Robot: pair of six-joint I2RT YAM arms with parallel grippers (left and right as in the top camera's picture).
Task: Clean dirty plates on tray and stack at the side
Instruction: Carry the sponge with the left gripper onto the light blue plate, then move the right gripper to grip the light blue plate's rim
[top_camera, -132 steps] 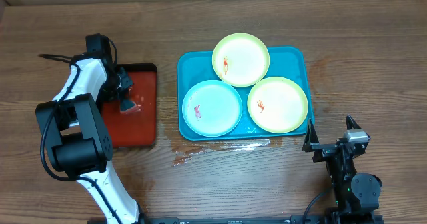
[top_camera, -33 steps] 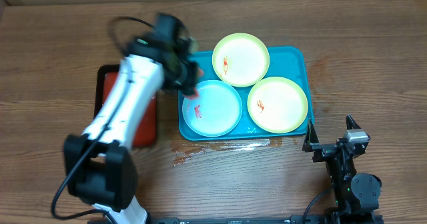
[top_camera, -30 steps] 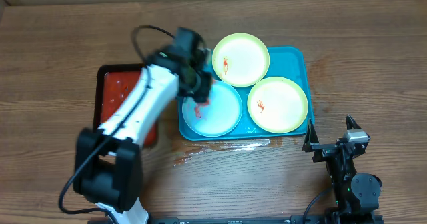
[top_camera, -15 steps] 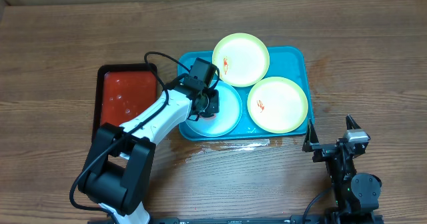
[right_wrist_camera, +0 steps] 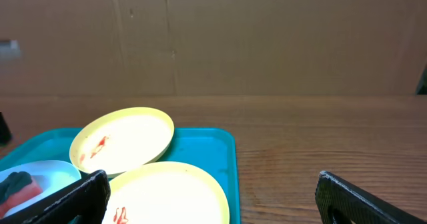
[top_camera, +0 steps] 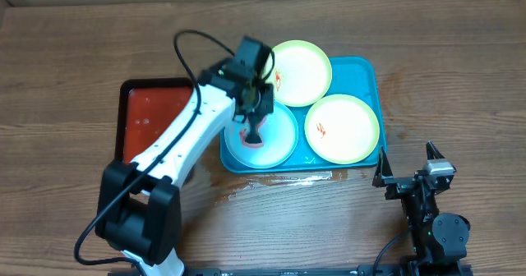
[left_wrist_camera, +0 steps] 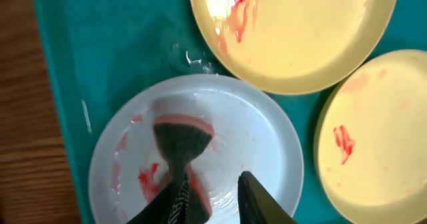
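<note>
While the left arm stretches over the tray, left to right:
red tray: on the table, just beside it
left gripper: fingers letting go of a sponge – over the blue plate (red smears around it)
yellow-green plates: both in the tray, smeared
right gripper: fingers spread – off the tray's near right corner

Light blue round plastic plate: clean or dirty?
Dirty: red smears show on the light blue round plastic plate beside the dark pink-edged sponge.
</note>
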